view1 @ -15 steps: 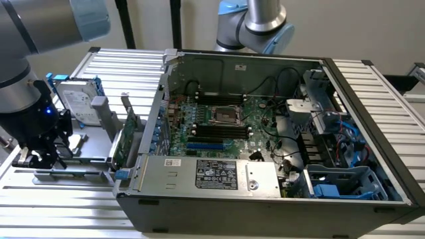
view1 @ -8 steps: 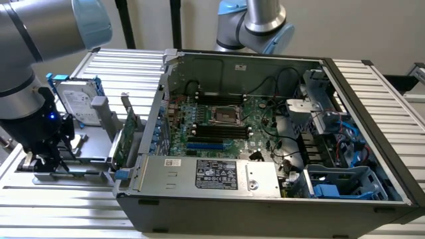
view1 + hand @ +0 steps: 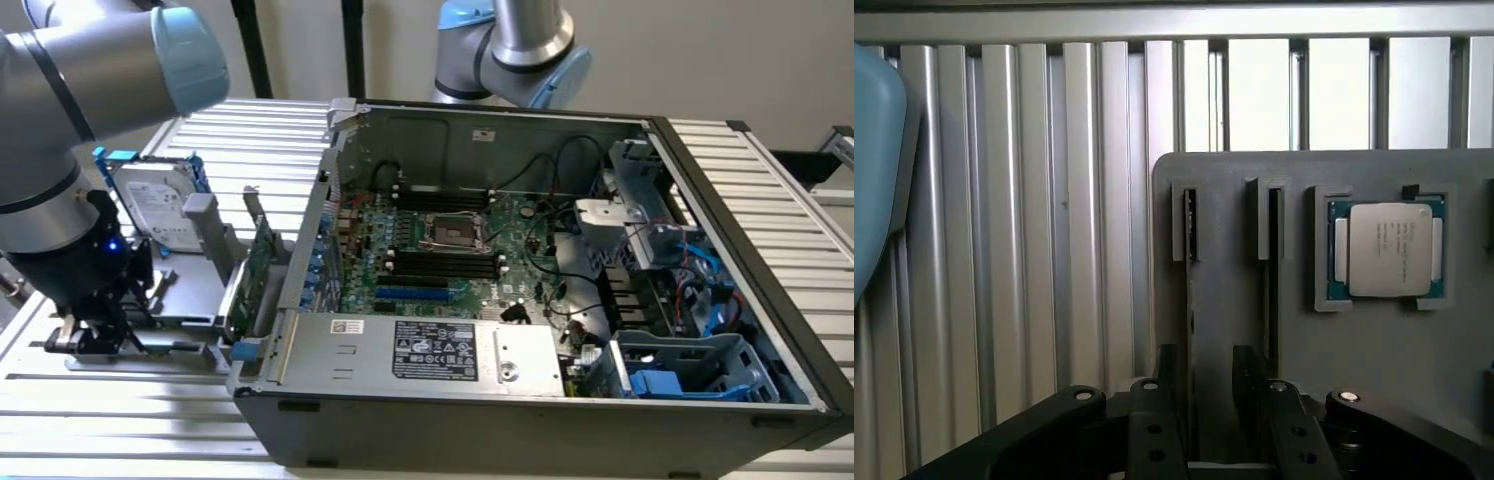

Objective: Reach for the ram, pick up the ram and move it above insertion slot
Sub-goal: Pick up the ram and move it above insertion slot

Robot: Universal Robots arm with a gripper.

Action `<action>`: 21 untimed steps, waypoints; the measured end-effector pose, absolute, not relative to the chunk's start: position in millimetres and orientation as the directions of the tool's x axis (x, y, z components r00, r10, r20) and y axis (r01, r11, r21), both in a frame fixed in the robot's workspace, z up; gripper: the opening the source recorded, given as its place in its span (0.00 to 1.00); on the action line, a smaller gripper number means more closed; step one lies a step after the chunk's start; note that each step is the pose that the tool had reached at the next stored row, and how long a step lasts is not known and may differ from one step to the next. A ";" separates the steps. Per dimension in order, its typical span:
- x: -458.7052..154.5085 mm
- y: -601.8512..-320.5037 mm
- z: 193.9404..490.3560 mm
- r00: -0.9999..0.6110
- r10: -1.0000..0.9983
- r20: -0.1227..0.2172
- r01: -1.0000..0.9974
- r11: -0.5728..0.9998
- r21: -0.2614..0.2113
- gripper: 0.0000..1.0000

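Ram [image 3: 1190, 230] stands on edge in the grey holder's [image 3: 1374, 350] slot so your hand [image 3: 1206, 365] can straddle it. Its fingers look released, one either side, not clamped. In the exterior view that spot lies at eight o'clock from the computer case [image 3: 534, 430].

The gripper [image 3: 94, 342] sits low at the grey holder [image 3: 187, 300] beside the open computer case [image 3: 400, 415].

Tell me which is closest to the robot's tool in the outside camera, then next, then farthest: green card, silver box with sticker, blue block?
1. The green card, standing right beside the tool, on the exterior view's left.
2. The silver box, in the middle of the view.
3. The blue block, far on the exterior view's right.
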State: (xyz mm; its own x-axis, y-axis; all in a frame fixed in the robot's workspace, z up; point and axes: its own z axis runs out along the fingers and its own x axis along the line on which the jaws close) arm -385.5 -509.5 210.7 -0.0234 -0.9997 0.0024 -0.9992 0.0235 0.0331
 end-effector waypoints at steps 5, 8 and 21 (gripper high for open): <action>-386.0 -509.6 201.8 -0.017 -1.000 0.002 -0.999 0.017 0.033 0.36; -386.8 -510.3 199.7 -0.015 -1.000 0.002 -0.999 0.015 0.030 0.36; -388.0 -515.4 195.1 -0.008 -1.000 -0.024 -1.000 0.008 0.013 0.36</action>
State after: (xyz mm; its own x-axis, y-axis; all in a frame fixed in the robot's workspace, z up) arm -388.0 -515.4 195.1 -0.0078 -0.9997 -0.0238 -0.9999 0.0075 0.0132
